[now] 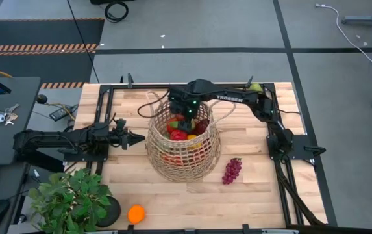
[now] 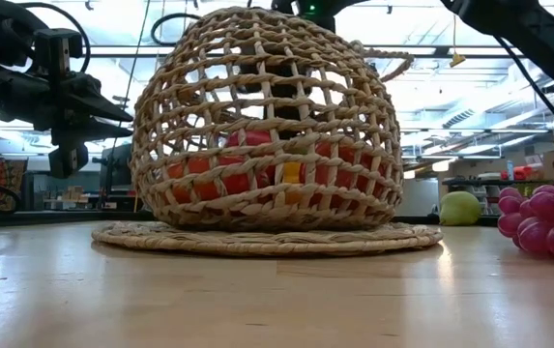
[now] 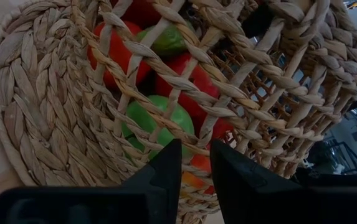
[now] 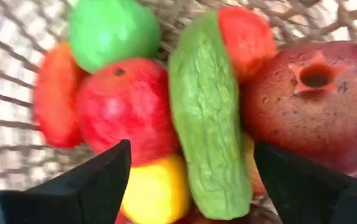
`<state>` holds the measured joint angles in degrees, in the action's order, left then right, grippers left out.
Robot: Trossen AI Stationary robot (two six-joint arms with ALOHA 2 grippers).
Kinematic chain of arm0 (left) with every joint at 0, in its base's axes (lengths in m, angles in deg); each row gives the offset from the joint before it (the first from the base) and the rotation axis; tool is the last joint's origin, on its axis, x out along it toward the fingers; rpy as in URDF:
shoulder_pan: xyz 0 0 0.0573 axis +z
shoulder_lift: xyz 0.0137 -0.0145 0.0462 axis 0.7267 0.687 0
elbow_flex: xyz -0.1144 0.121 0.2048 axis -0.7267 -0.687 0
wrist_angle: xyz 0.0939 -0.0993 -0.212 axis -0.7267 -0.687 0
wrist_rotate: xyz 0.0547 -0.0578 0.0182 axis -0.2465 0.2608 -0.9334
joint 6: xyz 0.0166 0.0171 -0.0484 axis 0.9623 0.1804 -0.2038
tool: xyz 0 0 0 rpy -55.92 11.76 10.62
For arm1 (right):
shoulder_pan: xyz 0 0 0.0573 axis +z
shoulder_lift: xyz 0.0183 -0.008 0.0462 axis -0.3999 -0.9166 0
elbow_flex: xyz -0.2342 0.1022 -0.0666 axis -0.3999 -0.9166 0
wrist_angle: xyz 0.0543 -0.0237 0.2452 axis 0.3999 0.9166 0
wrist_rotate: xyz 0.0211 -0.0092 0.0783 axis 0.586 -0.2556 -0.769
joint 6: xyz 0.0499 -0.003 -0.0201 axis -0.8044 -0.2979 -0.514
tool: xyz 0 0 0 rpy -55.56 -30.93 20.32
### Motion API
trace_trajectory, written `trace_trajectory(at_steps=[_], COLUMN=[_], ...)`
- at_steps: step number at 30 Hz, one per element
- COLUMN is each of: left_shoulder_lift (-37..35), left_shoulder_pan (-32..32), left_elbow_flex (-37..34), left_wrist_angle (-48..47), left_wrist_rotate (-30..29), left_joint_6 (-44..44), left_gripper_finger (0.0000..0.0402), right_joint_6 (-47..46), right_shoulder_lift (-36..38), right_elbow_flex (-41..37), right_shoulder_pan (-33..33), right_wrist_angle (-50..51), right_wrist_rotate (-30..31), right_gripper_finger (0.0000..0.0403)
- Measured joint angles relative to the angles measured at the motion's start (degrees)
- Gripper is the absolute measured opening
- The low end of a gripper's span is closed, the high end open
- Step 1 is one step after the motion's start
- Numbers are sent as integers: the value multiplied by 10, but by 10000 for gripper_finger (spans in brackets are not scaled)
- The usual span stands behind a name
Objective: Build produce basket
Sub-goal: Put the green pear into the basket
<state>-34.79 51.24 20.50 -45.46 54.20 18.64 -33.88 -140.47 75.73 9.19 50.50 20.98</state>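
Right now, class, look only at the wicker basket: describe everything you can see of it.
The wicker basket is large, tan and open-weave, with a rounded belly and thin loop handles at its rim. It stands upright on a round woven mat near the middle of the wooden table. Red, green and yellow produce shows through its gaps; a green cucumber lies on top. The right gripper hangs open in its mouth; the left gripper waits partly open beside its wall, apart.

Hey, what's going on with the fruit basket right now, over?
Right gripper open inside basket, over the cucumber. Left gripper partly open beside basket. Grapes and orange not in. Nothing blocking.
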Motion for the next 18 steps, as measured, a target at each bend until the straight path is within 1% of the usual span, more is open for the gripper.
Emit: trace_trajectory(at_steps=[2, 4, 10, 15, 18], left_shoulder_lift=[0, 0, 0, 0, 0], left_shoulder_pan=[0, 0, 0, 0, 0], left_elbow_flex=[0, 0, 0, 0, 0], left_wrist_angle=[0, 0, 0, 0, 0], left_wrist_rotate=[0, 0, 0, 0, 0], left_joint_6=[0, 0, 0, 0, 0], left_gripper_finger=[90, 89, 85, 87, 89], right_joint_6=[-19, -30, -58, -76, -72], right_shoulder_lift=[11, 31, 126, 207, 247], right_elbow_flex=[0, 0, 0, 0, 0], right_shoulder_pan=[-2, -2, -1, -1, 11], right_wrist_angle=[1, 0, -33, -71, -95], right_wrist_rotate=[-13, -1, 77, 123, 173], right_gripper_finger=[349, 352, 353, 353, 353])
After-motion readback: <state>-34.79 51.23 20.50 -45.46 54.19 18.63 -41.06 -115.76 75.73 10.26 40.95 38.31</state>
